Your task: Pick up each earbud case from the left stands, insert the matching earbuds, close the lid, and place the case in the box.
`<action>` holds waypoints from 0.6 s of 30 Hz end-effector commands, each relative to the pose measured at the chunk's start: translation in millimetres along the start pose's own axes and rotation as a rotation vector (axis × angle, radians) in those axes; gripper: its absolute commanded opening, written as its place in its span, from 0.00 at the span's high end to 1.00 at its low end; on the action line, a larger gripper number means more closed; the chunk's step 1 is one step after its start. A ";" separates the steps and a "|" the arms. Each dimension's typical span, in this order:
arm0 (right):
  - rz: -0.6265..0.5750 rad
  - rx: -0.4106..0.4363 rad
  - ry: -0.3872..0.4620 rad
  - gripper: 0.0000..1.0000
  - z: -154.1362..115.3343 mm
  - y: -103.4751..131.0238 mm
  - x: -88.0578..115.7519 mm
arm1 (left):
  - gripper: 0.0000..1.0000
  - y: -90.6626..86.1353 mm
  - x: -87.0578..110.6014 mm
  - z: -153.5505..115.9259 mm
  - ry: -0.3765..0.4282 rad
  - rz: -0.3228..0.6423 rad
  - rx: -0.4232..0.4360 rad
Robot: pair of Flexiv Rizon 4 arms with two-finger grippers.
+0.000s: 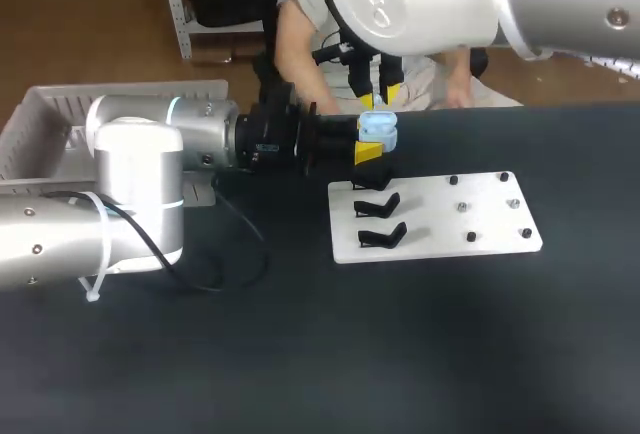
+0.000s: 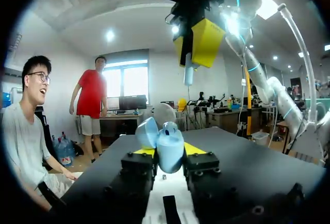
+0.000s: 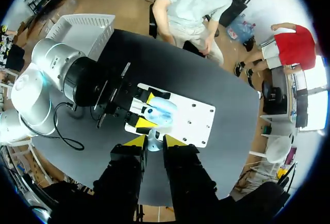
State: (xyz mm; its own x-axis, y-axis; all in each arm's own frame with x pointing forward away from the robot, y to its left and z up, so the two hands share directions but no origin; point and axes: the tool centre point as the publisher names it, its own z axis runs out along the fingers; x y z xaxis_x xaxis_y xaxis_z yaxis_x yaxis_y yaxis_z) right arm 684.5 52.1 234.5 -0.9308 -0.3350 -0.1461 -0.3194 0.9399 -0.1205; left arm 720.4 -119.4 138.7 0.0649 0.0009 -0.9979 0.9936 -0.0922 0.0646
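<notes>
Hovering above the open case [image 1: 378,134] is the right gripper [image 3: 153,141], and its yellow tips are pinched on a small pale earbud [image 2: 188,74], stem pointing down; the earbud is in the air, not yet touching the case. Below it the left gripper [image 2: 169,157] comes in level from the side and is clamped on the light blue case, one yellow tip against each flank; the lid [image 2: 146,131] is swung back and the mouth faces up toward the earbud. The case is held off the table [image 1: 400,354], above the left end of the white board [image 1: 440,224].

So where does that put us? By my reading, we're in the middle of the job for this case: it's off its stand and open, and an earbud is lined up for the drop. Whether another earbud already sits inside, I cannot tell. Left to do, as I judge it: seat this earbud, fit any that is missing, shut the lid, and carry the case over to the white box [image 1: 45,119] at the far left.

On the board, the three black stands [image 1: 380,204] along its left side look bare from above; the small dark pegs [image 1: 461,206] on its right half are too small to say what they carry. The inside of the box is hidden behind the left arm, so no count of finished cases from here.
</notes>
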 end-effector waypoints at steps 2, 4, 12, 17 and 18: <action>-0.031 0.009 -0.055 1.00 6.5 2.1 2.0 | 1.00 -0.8 0.5 0.2 -0.002 0.003 -0.004; -0.053 0.002 -0.050 1.00 6.4 2.4 1.7 | 1.00 -0.8 0.5 0.2 -0.002 0.003 -0.004; -0.076 -0.021 -0.036 1.00 13.6 2.9 -0.6 | 1.00 -0.8 0.5 0.2 -0.002 0.003 -0.004; -0.085 -0.032 -0.053 1.00 21.7 6.5 -0.7 | 1.00 -0.8 0.5 0.2 -0.002 0.003 -0.004; -0.089 -0.028 -0.053 1.00 23.1 6.9 -0.8 | 1.00 -0.8 0.5 0.2 -0.002 0.003 -0.004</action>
State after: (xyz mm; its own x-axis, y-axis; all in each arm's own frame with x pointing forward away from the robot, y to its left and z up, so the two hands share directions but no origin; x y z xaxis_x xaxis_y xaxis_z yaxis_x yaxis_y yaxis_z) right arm 689.1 58.9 216.0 -0.8905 -0.4185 -0.1785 -0.4056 0.9080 -0.1051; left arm 720.4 -119.3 138.8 0.0650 0.0009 -0.9979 0.9936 -0.0922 0.0646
